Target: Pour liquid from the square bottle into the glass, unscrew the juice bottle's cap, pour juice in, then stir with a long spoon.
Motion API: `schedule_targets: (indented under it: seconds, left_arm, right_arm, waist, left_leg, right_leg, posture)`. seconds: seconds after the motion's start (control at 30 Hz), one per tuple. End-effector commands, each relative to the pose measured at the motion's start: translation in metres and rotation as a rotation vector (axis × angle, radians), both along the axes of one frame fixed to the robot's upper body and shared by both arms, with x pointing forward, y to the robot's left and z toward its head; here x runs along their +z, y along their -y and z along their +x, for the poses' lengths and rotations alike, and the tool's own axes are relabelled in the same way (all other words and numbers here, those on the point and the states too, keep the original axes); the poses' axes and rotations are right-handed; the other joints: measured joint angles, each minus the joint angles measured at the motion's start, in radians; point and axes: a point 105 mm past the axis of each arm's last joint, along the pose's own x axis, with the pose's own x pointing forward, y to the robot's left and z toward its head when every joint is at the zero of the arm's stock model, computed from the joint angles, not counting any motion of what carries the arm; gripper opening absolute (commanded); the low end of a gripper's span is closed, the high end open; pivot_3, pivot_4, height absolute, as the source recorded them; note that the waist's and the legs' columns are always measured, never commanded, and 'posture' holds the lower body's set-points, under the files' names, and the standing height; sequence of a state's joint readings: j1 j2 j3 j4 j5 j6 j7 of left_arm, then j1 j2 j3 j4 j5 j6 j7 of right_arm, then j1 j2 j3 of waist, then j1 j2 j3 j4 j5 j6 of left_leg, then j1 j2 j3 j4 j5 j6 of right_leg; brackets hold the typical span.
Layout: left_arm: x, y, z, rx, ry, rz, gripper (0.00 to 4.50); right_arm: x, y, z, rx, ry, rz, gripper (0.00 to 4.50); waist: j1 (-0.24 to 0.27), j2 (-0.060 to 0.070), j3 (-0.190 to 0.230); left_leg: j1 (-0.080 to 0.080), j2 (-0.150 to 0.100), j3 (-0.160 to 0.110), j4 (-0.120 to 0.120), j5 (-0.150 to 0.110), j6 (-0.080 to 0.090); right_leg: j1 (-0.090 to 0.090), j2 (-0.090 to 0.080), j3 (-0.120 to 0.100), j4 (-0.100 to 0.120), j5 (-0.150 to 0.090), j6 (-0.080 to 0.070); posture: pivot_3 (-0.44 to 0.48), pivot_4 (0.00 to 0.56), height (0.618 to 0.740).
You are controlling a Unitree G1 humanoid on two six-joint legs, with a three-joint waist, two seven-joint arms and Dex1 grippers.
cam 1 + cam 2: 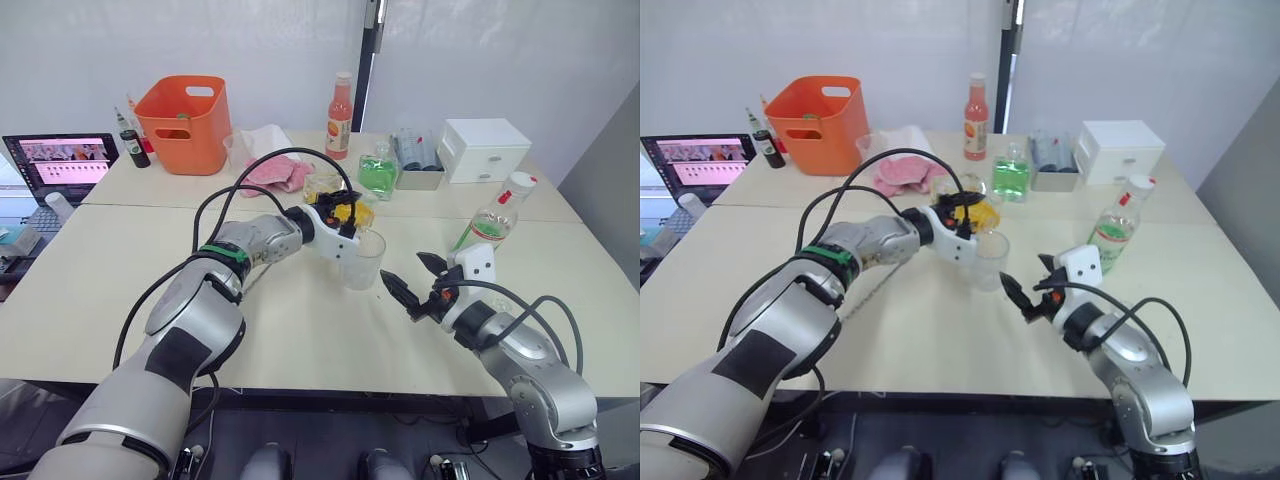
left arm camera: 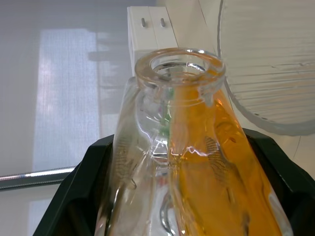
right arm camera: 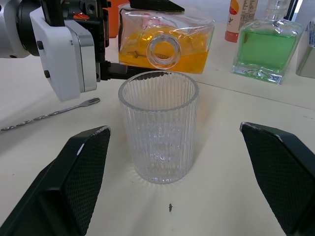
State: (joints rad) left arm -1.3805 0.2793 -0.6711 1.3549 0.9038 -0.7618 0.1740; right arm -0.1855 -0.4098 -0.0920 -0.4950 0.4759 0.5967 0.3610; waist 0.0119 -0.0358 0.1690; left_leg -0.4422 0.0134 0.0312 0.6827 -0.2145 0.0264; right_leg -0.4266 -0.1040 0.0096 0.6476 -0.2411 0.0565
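Left jaws (image 1: 345, 215) clamping tilted square bottle (image 3: 165, 44), right jaws (image 1: 415, 277) wide, cream table (image 1: 300, 330), white wall (image 1: 250, 50).

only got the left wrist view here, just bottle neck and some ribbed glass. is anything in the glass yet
Observer: No. In the right wrist view the glass is empty and upright on the table.
Operator: where's the right gripper
Observer: The right gripper sits just beside the glass, open, holding nothing.
Operator: is the bottle mouth over the rim
Observer: The square bottle, on its side in the left gripper, has its mouth just behind and above the far rim.
Operator: spoon around
Observer: The long spoon lies on the table near the glass.
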Motion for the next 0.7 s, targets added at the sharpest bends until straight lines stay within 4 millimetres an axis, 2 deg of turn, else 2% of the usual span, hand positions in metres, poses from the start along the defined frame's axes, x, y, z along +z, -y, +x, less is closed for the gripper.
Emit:
schedule_targets:
  seconds: [0.03,0.7]
  left_arm:
    - [0.0465,0.0115,-0.0031,-0.049,0.144,-0.062,2.84]
    - [0.0516,0.0112,-0.0031,-0.058,0.239,-0.029,2.84]
  right_arm:
    - [0.0111,-0.002,-0.0035,0.007,0.043,0.013,4.46]
    - [0.0107,-0.0022,-0.0038,0.013,0.033,0.027,4.46]
  waist:
    - [0.0,0.0,0.0]
    - [0.0,0.0,0.0]
  left_leg:
    - [0.0,0.0,0.0,0.0,0.0,0.0]
    - [0.0,0.0,0.0,0.0,0.0,0.0]
  right_leg:
    - [0.0,0.0,0.0,0.0,0.0,0.0]
    - [0.0,0.0,0.0,0.0,0.0,0.0]
  posture:
    - [0.0,0.15,0.715]
    - [0.0,0.15,0.715]
